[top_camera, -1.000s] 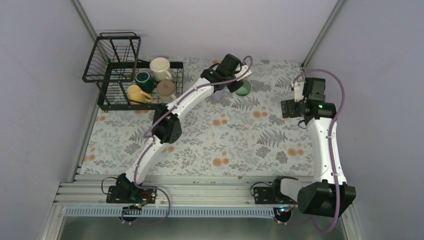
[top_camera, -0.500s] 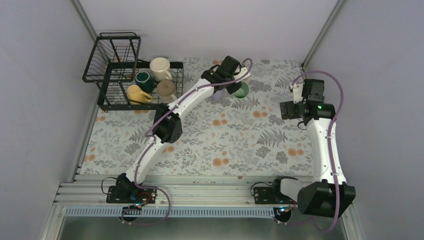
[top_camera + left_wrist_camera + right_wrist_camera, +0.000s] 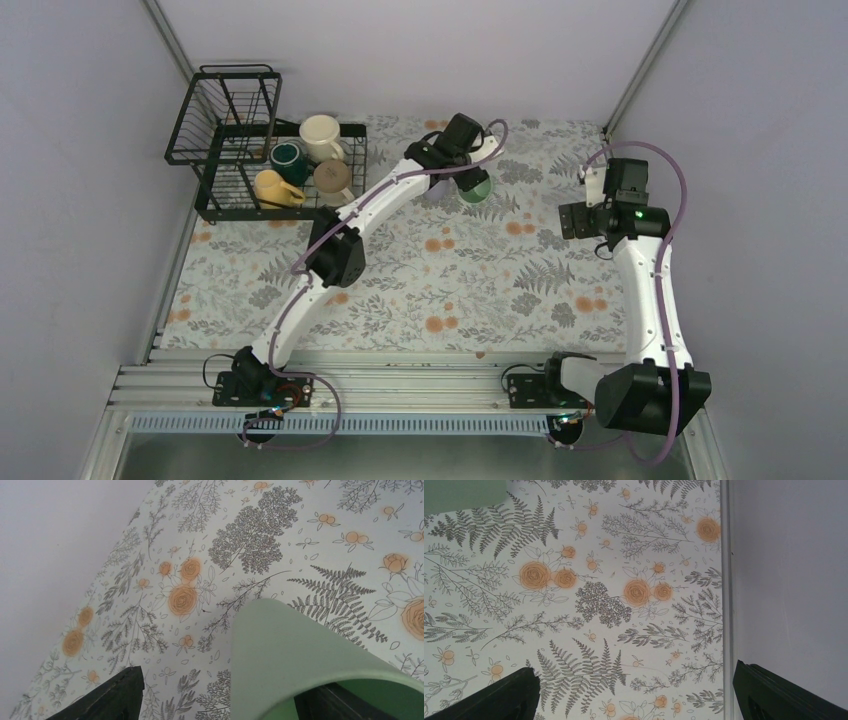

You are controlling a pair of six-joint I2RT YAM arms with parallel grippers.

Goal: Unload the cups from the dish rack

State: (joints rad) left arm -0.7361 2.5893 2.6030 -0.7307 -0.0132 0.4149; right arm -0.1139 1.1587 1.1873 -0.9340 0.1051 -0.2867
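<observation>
The mint-green cup [image 3: 300,650] has a smooth, matt, plastic-looking wall with no shine. The table cover [image 3: 480,290] under it is a flat, matt sheet printed with ferns and orange roses; whether cloth or paper cannot be told. At far left the dish rack [image 3: 225,120] is thin black-coated metal wire. The cream mug [image 3: 320,133] and dark teal mug [image 3: 289,156] in it look smooth and faintly glossy. Ribbed bare metal rails [image 3: 400,385] line the near edge.

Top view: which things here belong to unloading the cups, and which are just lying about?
Part of the job:
- dish rack
- cream mug, teal mug, yellow mug and brownish cup, all in the rack
- green cup, already out of the rack

Just there:
- floral table cover
- grey walls
- metal rail at the near edge
</observation>
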